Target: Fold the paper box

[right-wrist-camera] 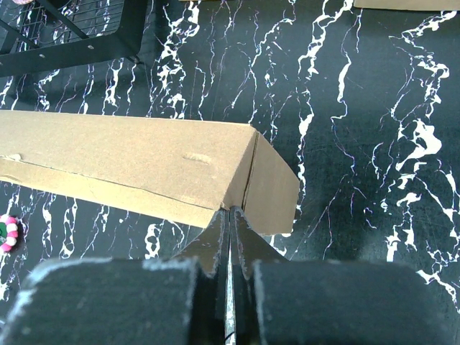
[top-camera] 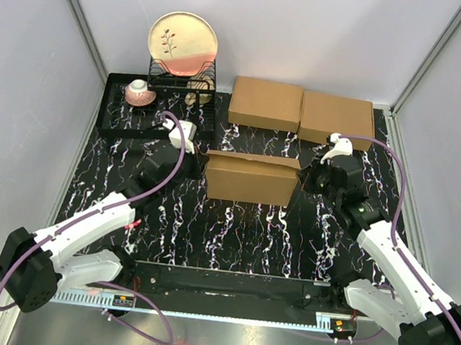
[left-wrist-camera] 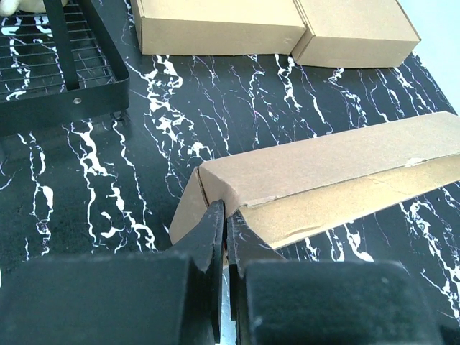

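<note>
The black tabletop (top-camera: 232,239) is showing white marble veins all over. The paper box (top-camera: 250,179) is sitting at its middle, its long side facing the near edge and its ends standing upright. Two flat brown boxes (top-camera: 265,104) are lying side by side along the far edge, touching each other, well apart from the paper box. A black rack tray (top-camera: 114,121) is occupying the far left corner. A small pink-and-green round thing (right-wrist-camera: 6,234) is resting on the surface, too blurred to name.

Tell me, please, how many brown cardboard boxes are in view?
3: the paper box mid-scene, a flat box behind it on the left, and a second flat box beside that on the right. None appears hidden.
</note>
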Tool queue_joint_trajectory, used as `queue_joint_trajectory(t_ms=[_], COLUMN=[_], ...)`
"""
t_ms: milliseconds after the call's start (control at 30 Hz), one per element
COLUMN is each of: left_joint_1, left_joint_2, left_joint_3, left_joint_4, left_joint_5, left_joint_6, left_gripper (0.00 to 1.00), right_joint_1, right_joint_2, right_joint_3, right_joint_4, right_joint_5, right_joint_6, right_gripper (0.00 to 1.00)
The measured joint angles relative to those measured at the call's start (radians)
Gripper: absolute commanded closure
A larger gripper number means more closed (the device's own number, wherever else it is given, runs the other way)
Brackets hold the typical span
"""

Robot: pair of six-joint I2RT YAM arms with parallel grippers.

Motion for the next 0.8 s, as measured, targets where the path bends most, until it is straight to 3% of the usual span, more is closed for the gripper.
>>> queue_joint_trajectory(t_ms=[800], left_joint_1=[-0.037], left_joint_2=[0.030], left_joint_3=[-0.063], left_joint_4=[0.142], left_joint_5=[-0.066], left_joint_6=[-0.068], left_gripper=[1.00], right_joint_1=[-0.002], right_joint_2=[-0.002], right_joint_3=[-0.004], right_joint_4=[0.001], right_joint_5=[0.014], right_joint_6=[0.000], right_gripper=[1.00])
